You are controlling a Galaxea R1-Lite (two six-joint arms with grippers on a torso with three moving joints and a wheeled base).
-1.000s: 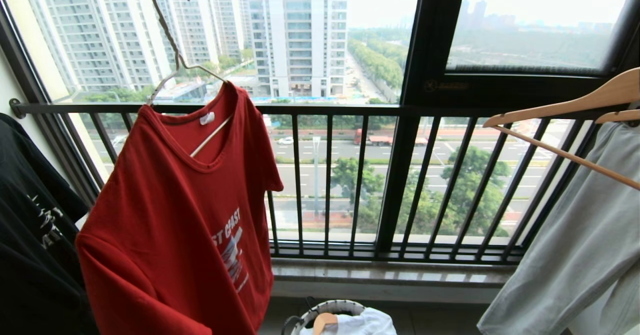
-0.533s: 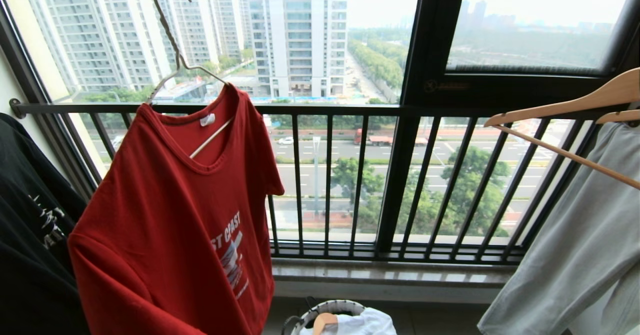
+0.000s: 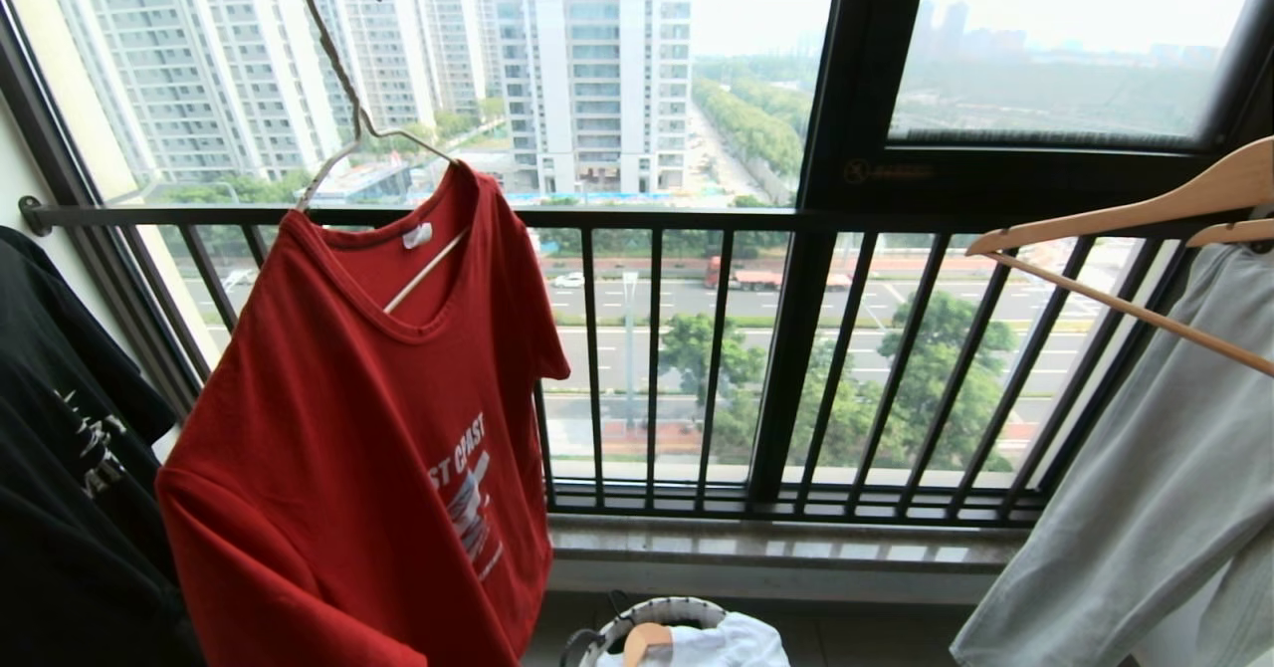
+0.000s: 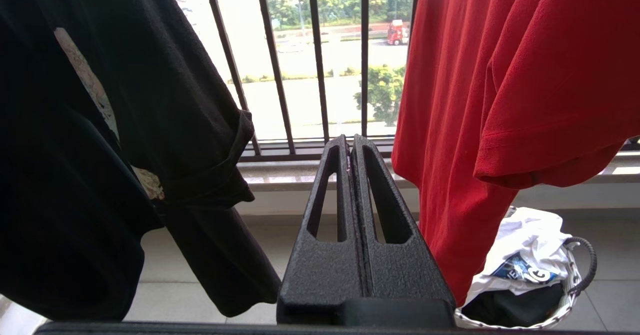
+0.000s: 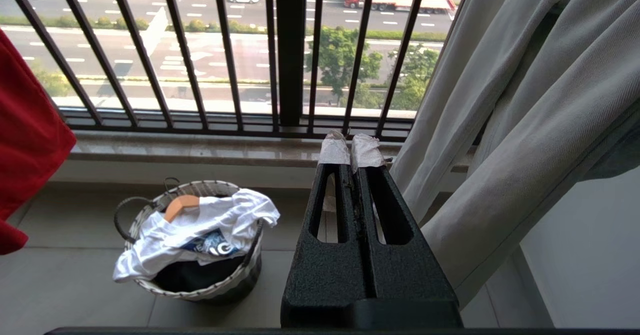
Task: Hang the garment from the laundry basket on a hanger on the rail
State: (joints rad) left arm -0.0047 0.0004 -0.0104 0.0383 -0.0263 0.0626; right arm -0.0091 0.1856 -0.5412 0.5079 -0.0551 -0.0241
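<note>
The red T-shirt [image 3: 368, 428] hangs on the wire hanger [image 3: 343, 100], whose long hook reaches up toward the rail at the frame's top edge — so the hanging looks done, though the hook's seat on the rail is out of sight. The basket [image 5: 200, 245] sits on the floor below, holding a white shirt [image 5: 200, 230]. Both arms hang low: the left claw [image 4: 350, 147] and the right claw [image 5: 351, 150] are pressed fully together — each grips nothing and touches no cloth.
</note>
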